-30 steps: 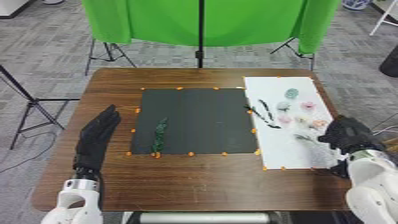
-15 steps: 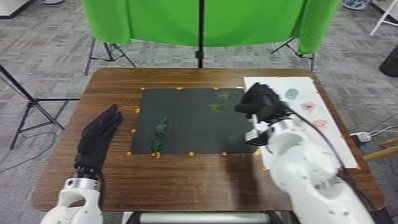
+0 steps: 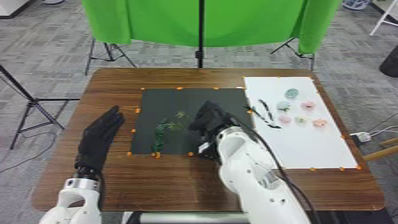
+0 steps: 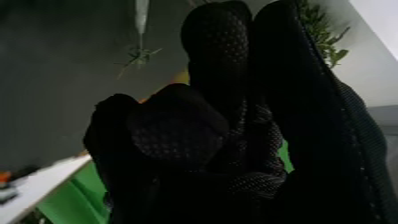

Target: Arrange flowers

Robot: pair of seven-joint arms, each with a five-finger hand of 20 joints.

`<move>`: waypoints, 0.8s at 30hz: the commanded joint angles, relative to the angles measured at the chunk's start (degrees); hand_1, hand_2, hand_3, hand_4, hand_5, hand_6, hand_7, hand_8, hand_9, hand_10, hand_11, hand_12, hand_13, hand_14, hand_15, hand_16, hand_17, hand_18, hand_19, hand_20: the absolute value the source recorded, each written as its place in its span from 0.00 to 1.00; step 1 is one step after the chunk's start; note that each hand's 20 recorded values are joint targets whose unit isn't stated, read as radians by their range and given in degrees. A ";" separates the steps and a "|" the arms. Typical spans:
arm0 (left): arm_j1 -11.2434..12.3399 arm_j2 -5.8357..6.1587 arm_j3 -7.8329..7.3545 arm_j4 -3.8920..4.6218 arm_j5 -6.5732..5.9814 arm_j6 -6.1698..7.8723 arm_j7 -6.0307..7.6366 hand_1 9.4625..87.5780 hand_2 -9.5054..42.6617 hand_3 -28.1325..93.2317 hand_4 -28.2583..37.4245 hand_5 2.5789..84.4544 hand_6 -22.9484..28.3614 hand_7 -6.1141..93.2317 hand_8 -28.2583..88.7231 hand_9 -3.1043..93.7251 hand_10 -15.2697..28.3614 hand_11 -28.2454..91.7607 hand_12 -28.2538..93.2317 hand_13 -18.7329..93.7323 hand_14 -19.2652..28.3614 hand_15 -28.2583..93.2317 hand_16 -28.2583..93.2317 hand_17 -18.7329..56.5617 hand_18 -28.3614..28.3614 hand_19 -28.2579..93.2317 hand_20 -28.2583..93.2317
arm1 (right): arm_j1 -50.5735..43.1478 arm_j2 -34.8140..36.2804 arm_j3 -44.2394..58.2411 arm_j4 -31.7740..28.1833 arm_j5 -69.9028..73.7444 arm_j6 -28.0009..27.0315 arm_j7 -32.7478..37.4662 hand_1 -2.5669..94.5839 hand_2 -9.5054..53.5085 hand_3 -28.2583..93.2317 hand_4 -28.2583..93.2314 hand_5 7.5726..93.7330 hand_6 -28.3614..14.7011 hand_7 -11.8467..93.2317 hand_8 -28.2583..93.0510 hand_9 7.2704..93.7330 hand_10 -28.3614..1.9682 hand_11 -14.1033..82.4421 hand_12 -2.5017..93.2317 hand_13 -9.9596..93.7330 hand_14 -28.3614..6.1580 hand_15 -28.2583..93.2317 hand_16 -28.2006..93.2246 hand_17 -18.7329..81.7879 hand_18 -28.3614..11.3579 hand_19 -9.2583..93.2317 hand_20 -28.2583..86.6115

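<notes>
Brown wood of the tabletop (image 3: 169, 185) stretched away from you, with a broad band of it between its near edge and the dark mat (image 3: 191, 145). On your left, the left hand (image 3: 96, 140) lay open over the wood, its fingers straight and pointing away from you, a strip of tabletop between it and the mat's left edge. Just inside that edge you had the dark leafy stem (image 3: 160, 135) lengthwise, its near end close to the orange tabs (image 3: 157, 155). Your right hand (image 3: 211, 122) was over the right half of the mat, curled round the thin green sprig (image 3: 180, 114), whose leafy ends poked out toward the leafy stem; where exactly the fingers gripped it, you could not tell. In the right wrist view the sprig's leaves stood out past the glove against the dark mat. To the right of that hand you had the rest of the mat's width, then the white sheet (image 3: 311, 152), running close to the table's right edge. Two dark strips (image 3: 266, 106) lay near its left edge, and beyond its near stretch sat small flowers (image 3: 308, 105) in pink, peach and blue-green. Past the table's far edge, grey floor (image 3: 164, 52) led to a green cloth (image 3: 253, 25) behind a black pole (image 3: 201, 40).
</notes>
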 commanded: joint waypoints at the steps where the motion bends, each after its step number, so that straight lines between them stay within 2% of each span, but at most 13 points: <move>1: 0.76 -0.12 -0.28 -0.07 -0.43 -1.54 -1.10 0.17 0.03 0.78 0.10 0.48 0.54 0.11 0.20 0.42 0.62 0.31 0.34 0.42 0.69 0.29 0.25 0.29 0.68 0.24 0.37 | -0.88 -0.35 -1.71 0.62 0.70 -0.97 0.33 0.66 0.00 0.63 0.13 0.87 0.65 0.35 0.37 0.97 0.58 0.51 0.30 1.00 0.79 0.71 0.50 0.86 0.47 1.00 0.75; 5: 0.80 -0.11 -0.35 -0.17 -0.29 -1.76 -1.21 0.17 0.03 0.78 0.10 0.48 0.54 0.11 0.20 0.42 0.63 0.31 0.34 0.42 0.69 0.29 0.25 0.29 0.68 0.24 0.37 | -0.95 -0.57 -2.15 1.17 0.20 -1.15 -0.61 0.65 0.00 0.58 0.15 0.86 0.64 0.35 0.37 0.97 0.57 0.51 0.30 1.00 0.80 0.71 0.50 0.86 0.48 1.00 0.74; 8: 0.17 0.06 -0.17 0.09 -0.17 -2.10 -1.51 0.17 0.03 0.78 0.10 0.48 0.54 0.11 0.20 0.42 0.63 0.31 0.34 0.42 0.69 0.29 0.25 0.29 0.68 0.24 0.37 | -0.80 -0.79 -2.08 1.64 0.26 -1.05 -0.88 0.66 0.00 0.54 0.18 0.85 0.63 0.36 0.37 0.97 0.57 0.52 0.30 1.00 0.80 0.71 0.51 0.86 0.48 1.00 0.75; 18: 0.07 0.09 -0.14 0.10 -0.12 -2.29 -1.94 0.17 0.03 0.77 0.10 0.48 0.54 0.11 0.20 0.42 0.63 0.31 0.34 0.42 0.69 0.29 0.25 0.28 0.68 0.24 0.37 | -0.84 -0.92 -2.56 1.75 1.27 0.08 -2.55 0.65 0.00 0.48 0.20 0.84 0.61 0.34 0.36 0.97 0.57 0.52 0.29 1.00 0.79 0.70 0.50 0.86 0.49 1.00 0.73; 21: 0.00 0.05 -0.14 0.12 -0.03 -2.26 -1.96 0.17 0.03 0.77 0.10 0.48 0.54 0.11 0.20 0.42 0.63 0.31 0.34 0.42 0.69 0.29 0.25 0.28 0.68 0.24 0.37 | -1.17 -0.73 -2.59 1.76 -1.87 -0.22 -4.37 0.62 0.00 0.52 0.18 0.83 0.61 0.34 0.36 0.96 0.57 0.52 0.29 1.00 0.79 0.70 0.50 0.86 0.49 1.00 0.73; 24: 0.09 0.05 -0.24 0.09 -0.04 -2.30 -2.01 0.17 0.03 0.78 0.10 0.48 0.54 0.11 0.20 0.42 0.63 0.31 0.34 0.42 0.69 0.29 0.25 0.28 0.68 0.24 0.37 | -1.38 -0.65 -2.34 2.06 -6.74 -0.80 -7.32 0.51 0.00 0.64 0.12 0.82 0.62 0.34 0.31 0.97 0.57 0.53 0.29 1.00 0.79 0.70 0.50 0.86 0.48 1.00 0.73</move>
